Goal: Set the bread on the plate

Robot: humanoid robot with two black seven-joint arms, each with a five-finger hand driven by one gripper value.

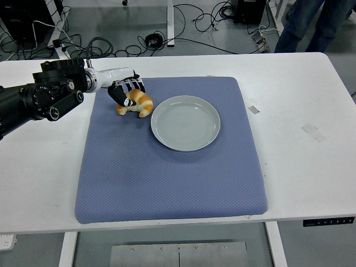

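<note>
On the white counter (289, 167), a blue quilted mat (167, 178) carries a grey plate (185, 123) near its middle and a golden croissant (137, 104) just left of the plate's rim, close to it but not on it. From the left edge the robot's black left arm reaches in over the mat's far left corner, and its left hand (123, 92) sits over the croissant, the dark fingers (133, 85) curled down around the pastry's far and left sides in what looks like a grasp. The croissant still rests on the mat. Cables (150, 40) trail across the floor beyond the counter, where a person's legs (303, 25) stand at top right.
</note>
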